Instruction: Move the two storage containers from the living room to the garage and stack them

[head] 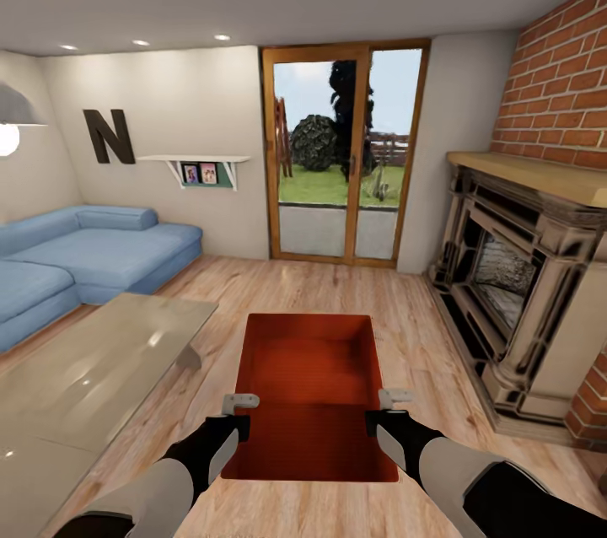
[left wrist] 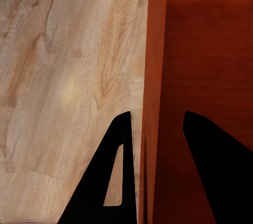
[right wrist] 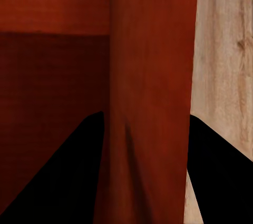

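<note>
At the far left of my head view I see a blue sofa and a glass table on the wood floor. In the lower middle, my left gripper pinches the left wall of the orange-red storage container. My right gripper pinches its right wall, with the brick fireplace at the far right.

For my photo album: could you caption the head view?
Both grippers, left and right, clamp an orange-red storage container above the living room's wood floor.
</note>
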Controlling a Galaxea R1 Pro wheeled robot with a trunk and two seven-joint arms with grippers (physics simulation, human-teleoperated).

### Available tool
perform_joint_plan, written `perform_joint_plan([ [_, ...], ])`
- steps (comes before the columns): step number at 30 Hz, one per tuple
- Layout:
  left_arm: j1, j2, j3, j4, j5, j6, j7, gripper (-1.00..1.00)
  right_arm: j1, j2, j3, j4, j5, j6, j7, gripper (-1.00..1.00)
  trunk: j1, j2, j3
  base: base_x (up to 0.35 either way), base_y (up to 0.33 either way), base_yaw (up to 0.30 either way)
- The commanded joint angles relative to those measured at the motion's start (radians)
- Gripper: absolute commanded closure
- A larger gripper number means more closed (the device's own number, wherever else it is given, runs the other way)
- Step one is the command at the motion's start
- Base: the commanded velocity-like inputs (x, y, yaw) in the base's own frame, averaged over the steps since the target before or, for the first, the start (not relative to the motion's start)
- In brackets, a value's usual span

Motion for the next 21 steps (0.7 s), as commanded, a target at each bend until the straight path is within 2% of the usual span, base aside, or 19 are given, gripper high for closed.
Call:
perform_joint_plan([
  [1, 0.000, -0.005, 0.009, 0.002, -0.007, 0.007, 0.005, 1.00, 0.000, 0.008, 0.079, -0.003, 0.011, -0.055, -0.045, 1.00, 0.000, -0.001, 0.000, 0.000, 0.000, 0.300],
  [21, 0.000, -0.005, 0.009, 0.002, -0.007, 0.007, 0.005, 1.00, 0.000, 0.008, 0.079, -0.003, 0.012, -0.055, -0.044, 1.00, 0.000, -0.001, 0.000, 0.000, 0.000, 0.300],
])
